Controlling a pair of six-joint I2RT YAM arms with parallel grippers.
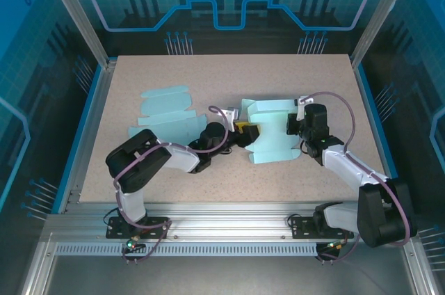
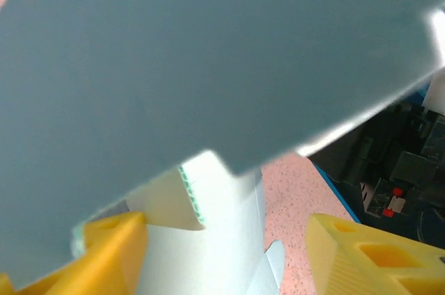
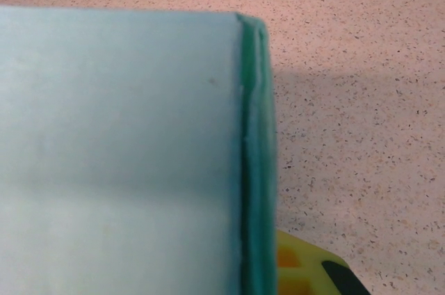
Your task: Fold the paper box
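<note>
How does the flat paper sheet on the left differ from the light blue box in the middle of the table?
The flat sheet lies fully flat; the middle box has panels raised. The flat sheet lies away from both grippers; the middle box sits between the left gripper and the right gripper. Both are light blue paper.

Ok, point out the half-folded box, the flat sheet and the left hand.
half-folded box (image 1: 272,145), top view, its near panel.
flat sheet (image 1: 167,110), top view, its middle.
left hand (image 1: 245,128), top view, between its yellow fingertips.
</note>
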